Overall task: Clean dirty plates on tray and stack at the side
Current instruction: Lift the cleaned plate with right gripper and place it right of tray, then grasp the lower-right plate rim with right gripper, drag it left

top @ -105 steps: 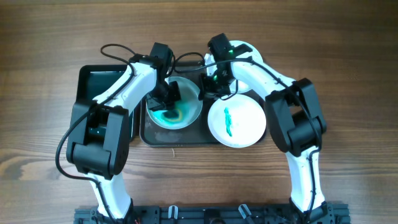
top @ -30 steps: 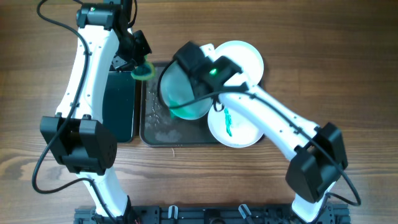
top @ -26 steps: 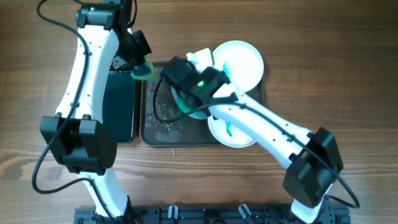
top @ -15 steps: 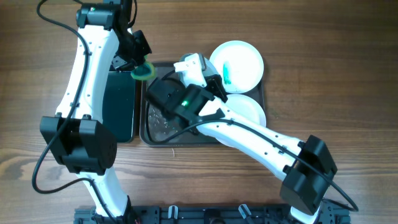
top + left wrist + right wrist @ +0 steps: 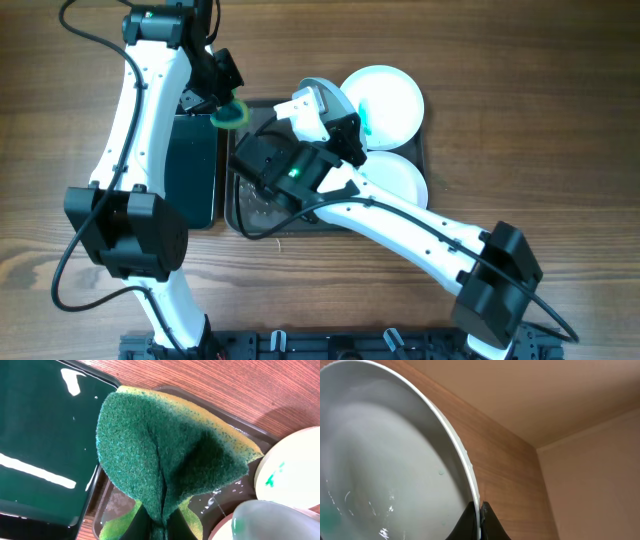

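Note:
My right gripper (image 5: 338, 120) is shut on the rim of a white plate (image 5: 328, 91) and holds it tilted on edge above the dark grey-brown tray (image 5: 248, 208). In the right wrist view the plate (image 5: 385, 460) is wet, with a faint teal trace at its lower left, and its rim is pinched in my gripper (image 5: 478, 512). A second plate (image 5: 390, 100) with a teal smear lies at the tray's far right. A third plate (image 5: 405, 178) lies nearer, partly under my right arm. My left gripper (image 5: 228, 112) is shut on a green sponge (image 5: 165, 455) over the tray's far left corner.
A smaller black tray (image 5: 190, 165) lies left of the large tray and shows as a glossy dark green surface in the left wrist view (image 5: 40, 435). Water drops lie on the large tray's left half. Wooden table surrounds both trays.
My right arm has lifted the plate off the tray's left half, swung it around and tipped it up on edge. My left arm has moved up and away with the sponge.

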Available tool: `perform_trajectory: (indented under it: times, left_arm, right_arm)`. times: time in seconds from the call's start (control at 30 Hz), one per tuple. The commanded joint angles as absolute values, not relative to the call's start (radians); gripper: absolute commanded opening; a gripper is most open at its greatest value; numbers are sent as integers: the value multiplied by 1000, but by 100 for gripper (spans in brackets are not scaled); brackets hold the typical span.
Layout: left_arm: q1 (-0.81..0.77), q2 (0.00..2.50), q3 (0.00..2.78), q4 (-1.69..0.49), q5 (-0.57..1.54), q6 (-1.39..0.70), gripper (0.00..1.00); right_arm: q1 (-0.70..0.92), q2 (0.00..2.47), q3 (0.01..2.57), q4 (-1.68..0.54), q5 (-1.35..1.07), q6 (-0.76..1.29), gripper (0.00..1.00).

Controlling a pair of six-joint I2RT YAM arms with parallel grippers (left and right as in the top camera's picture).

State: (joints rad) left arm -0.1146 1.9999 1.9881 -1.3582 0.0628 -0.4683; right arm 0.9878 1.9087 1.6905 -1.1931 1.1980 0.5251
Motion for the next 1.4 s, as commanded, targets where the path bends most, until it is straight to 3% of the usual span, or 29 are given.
perform_trajectory:
  times: [0.0, 0.23, 0.37, 0.5, 0.67, 0.83, 1.0, 1.2, 1.37]
  left_arm:
    - [-107, 1986, 2009, -1359, 79, -449, 4]
    - [-138, 1986, 2009, -1358, 78, -453, 4]
    - [-156, 1986, 2009, -1356, 78, -453, 4]
    - [-163, 1986, 2009, -1348, 78, -453, 4]
    - [-164, 1986, 2009, -1344, 78, -453, 4]
    - [-173, 1986, 2009, -1344, 78, -453, 4]
    - [-183, 1986, 2009, -1344, 78, -453, 4]
    - [-188, 1986, 2009, -1345, 78, -452, 4]
    - [-188, 1986, 2009, -1348, 78, -452, 4]
  right_arm:
    - [987, 1855, 1694, -1189, 1066, 516, 4]
    - [780, 1829, 1694, -1120, 216, 409, 4]
    - [583, 1727, 1694, -1105, -6, 347, 4]
    - [251, 1587, 1694, -1127, -163, 294, 4]
    - [-114, 1569, 1687, -1171, -184, 226, 4]
    - [-318, 1594, 1510, -1064, -181, 253, 4]
    - [-418, 1596, 1234, -879, -166, 337, 4]
    - [-431, 1596, 948, -578, -158, 367, 4]
    - [-429, 1618, 887, -491, -160, 365, 8]
